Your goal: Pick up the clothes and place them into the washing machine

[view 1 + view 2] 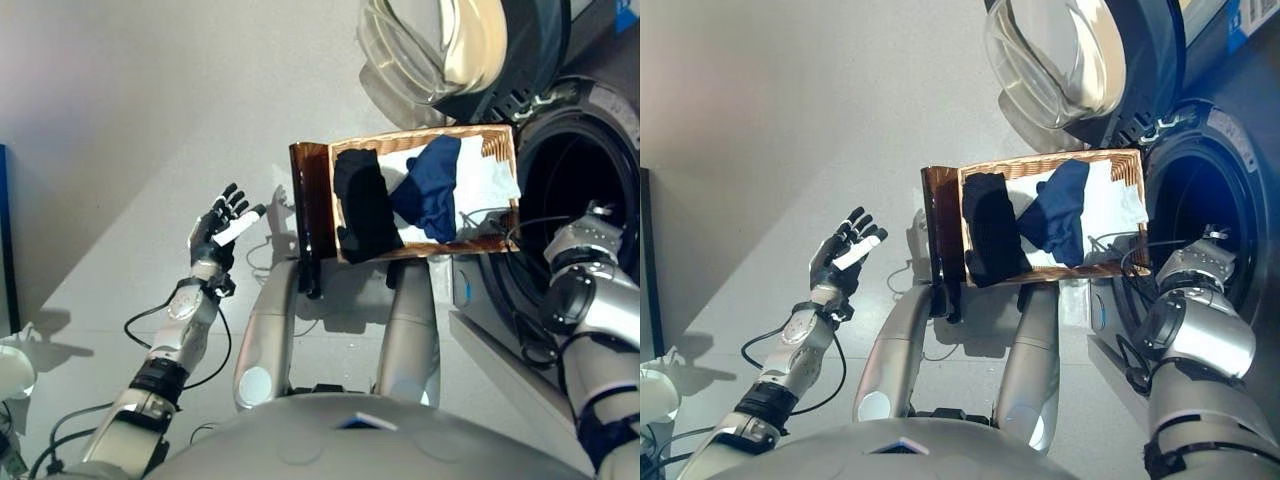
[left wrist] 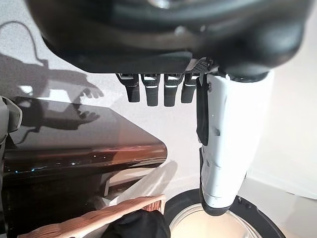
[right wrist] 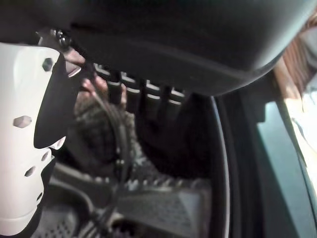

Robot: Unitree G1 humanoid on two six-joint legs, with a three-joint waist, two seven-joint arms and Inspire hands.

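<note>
A shallow wicker basket (image 1: pixel 498 140) rests on a dark brown box (image 1: pixel 308 200) beside the washing machine. In it lie a black garment (image 1: pixel 365 205), a dark blue garment (image 1: pixel 432 185) and a white garment (image 1: pixel 492 178). My left hand (image 1: pixel 222 228) is open and empty, raised over the floor to the left of the box; its straight fingers (image 2: pixel 156 89) show in the left wrist view. My right hand (image 3: pixel 163 44) reaches into the machine's dark drum (image 1: pixel 570 185), fingers (image 3: pixel 133 96) straight. A grey mottled cloth (image 3: pixel 96 131) lies in the drum just past them.
The machine's round glass door (image 1: pixel 450 45) stands open above the basket. A dark blue panel (image 1: pixel 5 240) stands at the far left edge and a white object (image 1: pixel 12 370) sits at the lower left. Grey floor (image 1: pixel 120 120) spreads to the left.
</note>
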